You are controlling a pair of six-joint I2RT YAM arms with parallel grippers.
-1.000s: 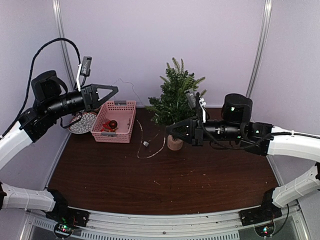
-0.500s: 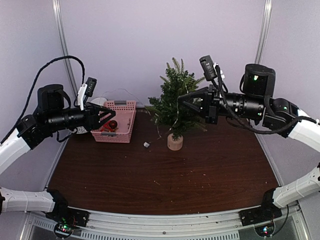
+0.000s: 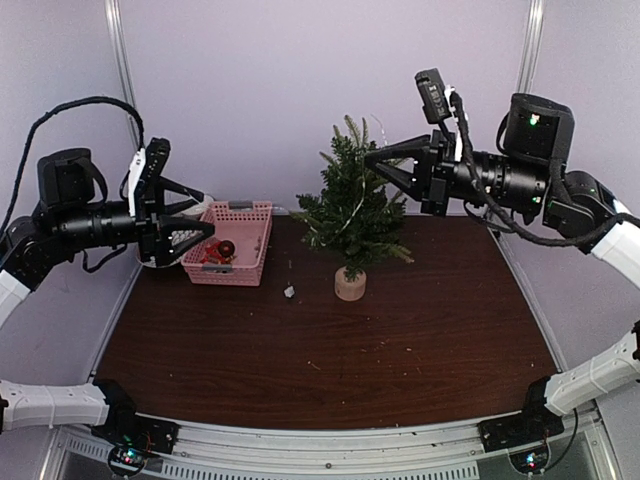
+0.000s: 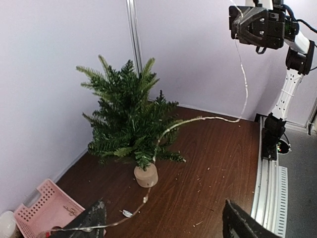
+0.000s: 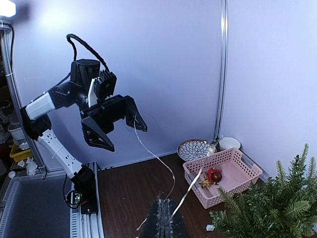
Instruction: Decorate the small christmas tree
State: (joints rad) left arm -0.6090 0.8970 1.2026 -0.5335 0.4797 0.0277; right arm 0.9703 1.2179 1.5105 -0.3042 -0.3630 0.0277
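Note:
The small christmas tree (image 3: 350,205) stands on its wooden stump (image 3: 350,285) at the back middle of the table, and the left wrist view shows the tree (image 4: 126,121) too. My right gripper (image 3: 368,153) is level with the treetop and shut on a thin string of lights (image 4: 198,119). The string drapes down through the branches, past the stump, to my left gripper. My left gripper (image 3: 208,212) is open by the pink basket (image 3: 250,212). The string (image 5: 153,156) still touches one of its fingers (image 5: 140,124).
The pink basket (image 5: 237,191) holds a red ball (image 5: 216,176) and a gold star (image 5: 205,183). A patterned bowl (image 5: 194,148) and a white cup (image 5: 229,144) sit to the left of it in the back left corner. Small crumbs dot the dark table (image 3: 330,350).
My right gripper has risen from beside the stump to treetop height, lifting the string over the branches. My left gripper has opened and drawn back to the left.

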